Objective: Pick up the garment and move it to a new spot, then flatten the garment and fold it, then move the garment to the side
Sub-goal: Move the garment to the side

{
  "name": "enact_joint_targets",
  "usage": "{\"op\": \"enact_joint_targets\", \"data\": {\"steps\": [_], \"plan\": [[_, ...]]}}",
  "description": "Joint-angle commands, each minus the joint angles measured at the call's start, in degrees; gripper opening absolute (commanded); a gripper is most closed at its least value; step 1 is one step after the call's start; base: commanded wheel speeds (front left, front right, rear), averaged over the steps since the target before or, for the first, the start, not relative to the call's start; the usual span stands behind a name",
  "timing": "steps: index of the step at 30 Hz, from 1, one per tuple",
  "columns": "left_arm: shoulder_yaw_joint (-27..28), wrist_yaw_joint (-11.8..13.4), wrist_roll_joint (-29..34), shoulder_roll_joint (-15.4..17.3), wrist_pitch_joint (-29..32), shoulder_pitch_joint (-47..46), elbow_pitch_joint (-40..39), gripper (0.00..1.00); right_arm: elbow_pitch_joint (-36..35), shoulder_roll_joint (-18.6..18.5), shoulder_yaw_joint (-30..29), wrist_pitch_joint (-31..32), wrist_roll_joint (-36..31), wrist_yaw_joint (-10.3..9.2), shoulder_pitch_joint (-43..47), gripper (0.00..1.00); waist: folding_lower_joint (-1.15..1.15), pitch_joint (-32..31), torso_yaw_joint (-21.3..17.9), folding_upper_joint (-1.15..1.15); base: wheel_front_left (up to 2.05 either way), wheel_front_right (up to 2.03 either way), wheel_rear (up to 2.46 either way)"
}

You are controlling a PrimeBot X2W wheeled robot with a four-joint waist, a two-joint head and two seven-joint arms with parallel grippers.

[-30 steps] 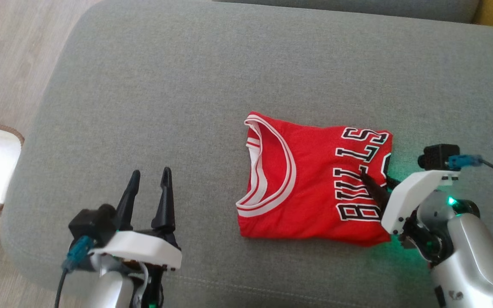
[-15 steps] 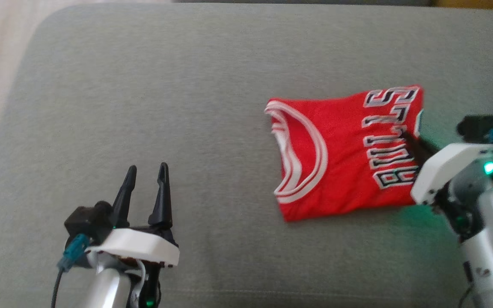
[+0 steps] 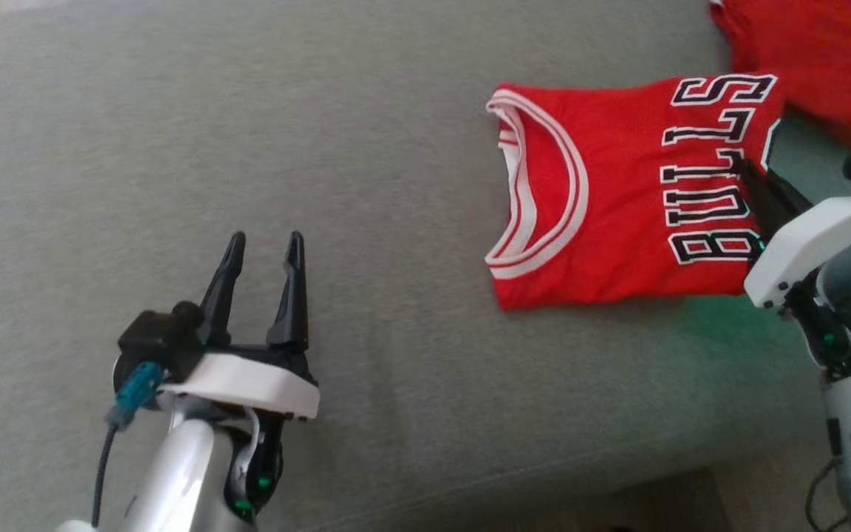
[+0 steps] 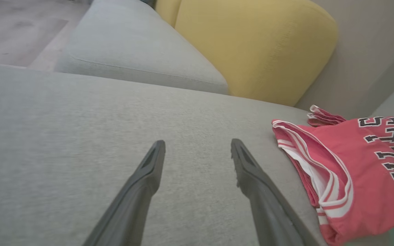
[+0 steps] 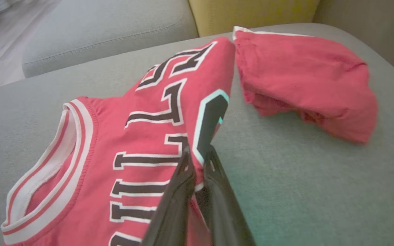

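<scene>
In the head view, the folded jersey (image 3: 617, 199) is seen lying flat on the grey sofa (image 3: 322, 111), on the robot's right side. Its long axis runs from left to right: the neck opening is turned to the left and the lettered edge to the right. This lettered edge is pinched by the right fingers (image 3: 761, 196), which are pressed together on the cloth. Almost the whole jersey therefore lies to the left of them. The left fingers (image 3: 291, 288) are spread and hold nothing. They are well apart from the neck edge, so the right arm is clearly the nearer one. A second red cloth (image 3: 817, 52) is seen near the far right corner of the jersey.

In the left wrist view, bare sofa is seen between the spread fingers, and the jersey lies off to their right, not touched. A yellow cushion (image 4: 251, 44) stands behind.

In the right wrist view, the edge beside the large letters is clamped between the two closed fingers, and a little cloth is lifted there. The second cloth lies just beside the far corner; whether the two touch cannot be told.

It is judged that a pull to the right would drag the jersey behind the fingers, and the one-edge grip may open the fold.
</scene>
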Motion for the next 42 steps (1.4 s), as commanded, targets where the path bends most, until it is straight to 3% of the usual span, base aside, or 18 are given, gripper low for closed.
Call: {"op": "enact_joint_targets", "data": {"steps": [1, 7, 18, 31, 42], "plan": [[1.51, -0.34, 0.56, 0.1, -0.7, -2.11, -1.6, 1.0, -2.39, -0.17, 0.43, -0.39, -0.54, 0.37, -2.29, 0.0, -0.01, 2.88, -3.68, 0.0, 0.0, 0.0, 0.0], [1.16, -0.66, 0.96, 0.12, -0.7, -2.76, -0.9, 1.0, -2.06, 0.09, 0.36, -0.94, -0.94, 0.37, -2.96, 0.0, -0.01, 2.97, -4.02, 0.0, 0.0, 0.0, 0.0], [1.49, -0.43, 0.5, 0.07, -0.7, -1.91, -0.79, 1.0, -1.64, -2.25, -0.86, -0.66, -3.3, 0.37, -7.6, 0.0, -0.01, 1.24, 0.95, 0.0, 0.0, 0.0, 0.0], [0.53, -0.11, -0.37, -0.05, -0.7, -2.0, -1.57, 1.0, 5.49, -11.14, -8.41, 2.32, -12.95, 0.37, -20.14, 0.0, -0.01, 2.59, 5.81, 0.0, 0.0, 0.0, 0.0], [-0.71, 0.01, -0.4, -0.06, -0.7, -2.77, -1.91, 1.0, 9.97, -19.83, -7.25, 5.38, -21.18, 0.37, -26.19, 0.0, -0.01, 4.75, 8.03, 0.0, 0.0, 0.0, 0.0]]}}
